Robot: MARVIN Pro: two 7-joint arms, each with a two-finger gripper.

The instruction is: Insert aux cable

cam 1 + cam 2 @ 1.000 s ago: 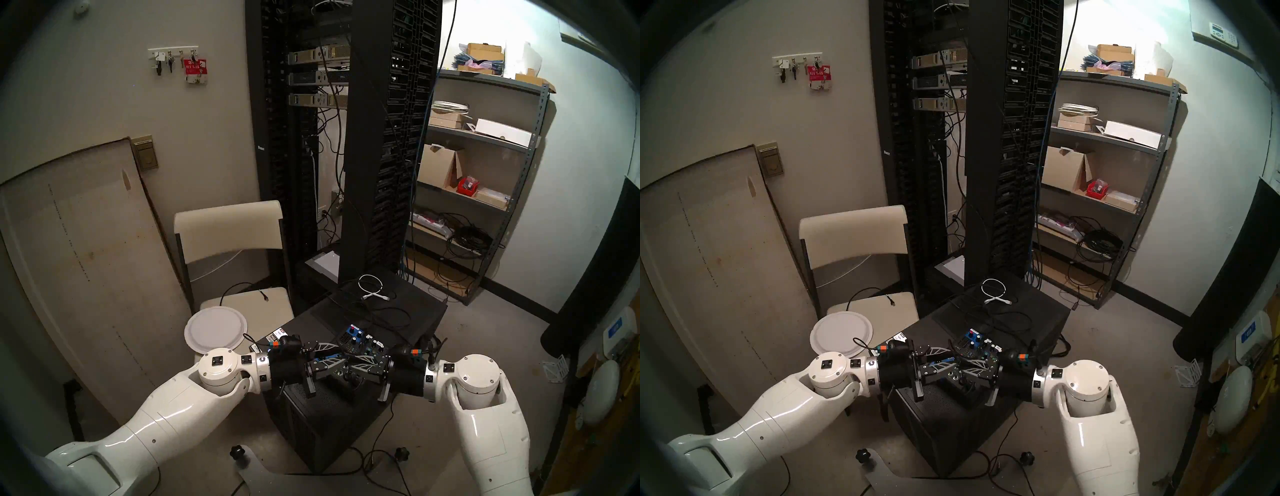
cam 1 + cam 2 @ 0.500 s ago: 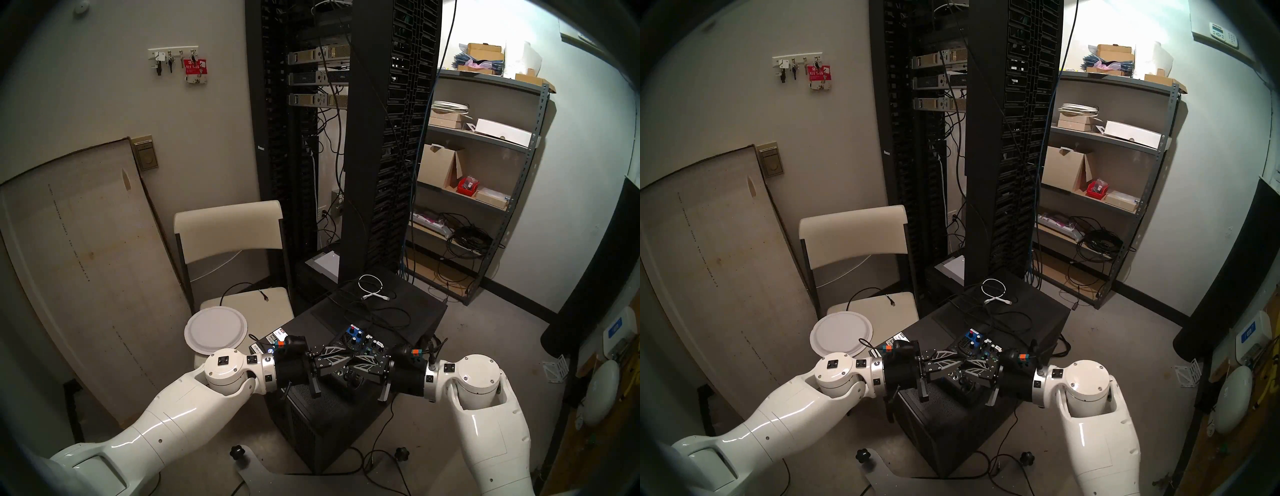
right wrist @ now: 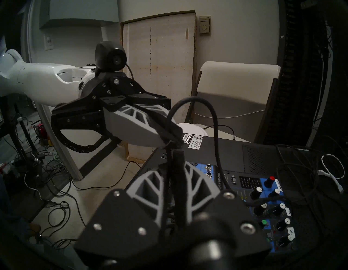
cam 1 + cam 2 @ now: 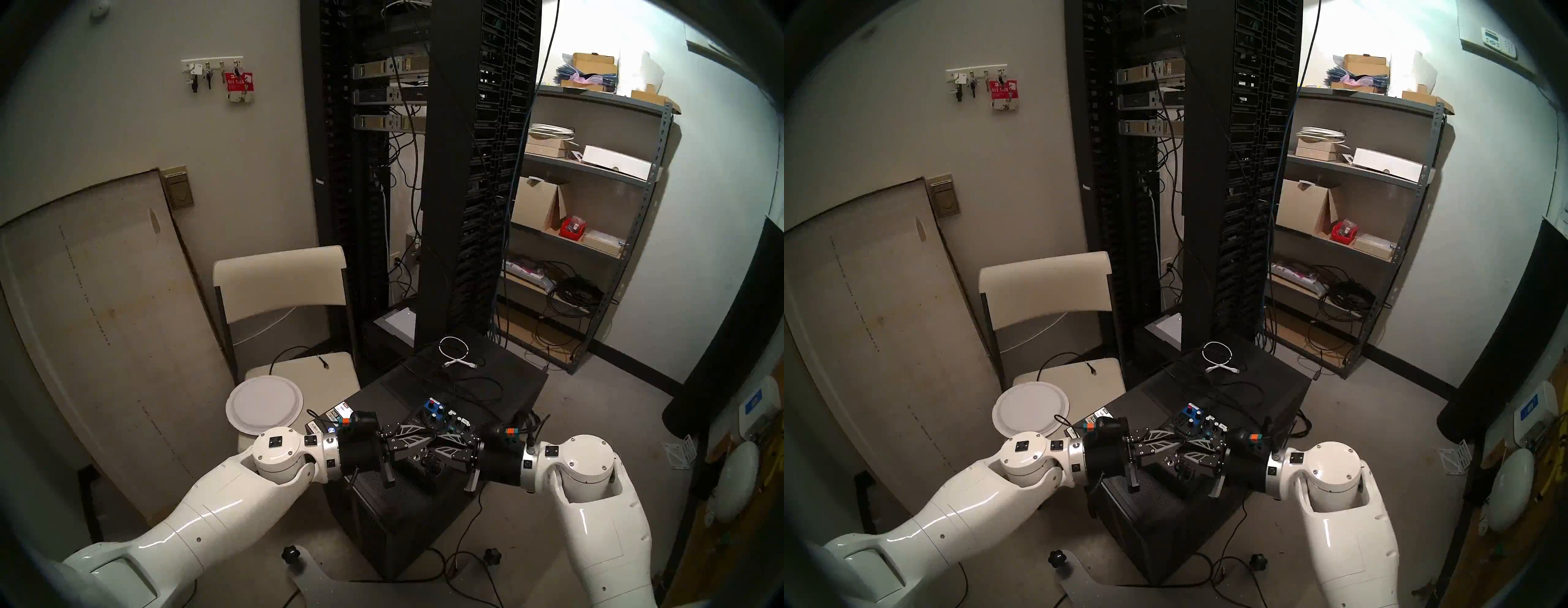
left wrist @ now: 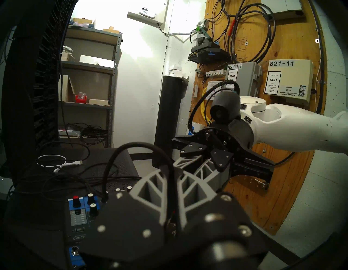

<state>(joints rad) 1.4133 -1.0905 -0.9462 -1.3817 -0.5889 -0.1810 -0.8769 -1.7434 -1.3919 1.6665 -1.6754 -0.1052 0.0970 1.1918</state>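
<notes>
A small black and blue audio mixer point(image 4: 432, 414) lies on a black computer case point(image 4: 500, 382). My two grippers meet tip to tip just above the mixer. My right gripper point(image 3: 176, 160) is shut on the aux cable's dark grey plug point(image 3: 178, 179), which lies along its fingers. My left gripper point(image 3: 174, 138) is shut on the black cable right at the plug's end. From there the cable point(image 3: 199, 99) arcs up and drops toward the mixer point(image 3: 250, 182). The same arc point(image 5: 137, 144) shows in the left wrist view. The plug's tip is hidden.
A white coiled cable point(image 4: 456, 352) and thin black cables lie on the case's far half. A red-topped knob point(image 4: 437, 465) shows on the mixer under the grippers. A white plate point(image 4: 265, 405) sits on the folding chair at left. Server racks point(image 4: 466, 170) stand behind.
My left arm has moved right toward the right gripper, and its fingers have closed from spread to shut. The right gripper has stayed nearly still.
</notes>
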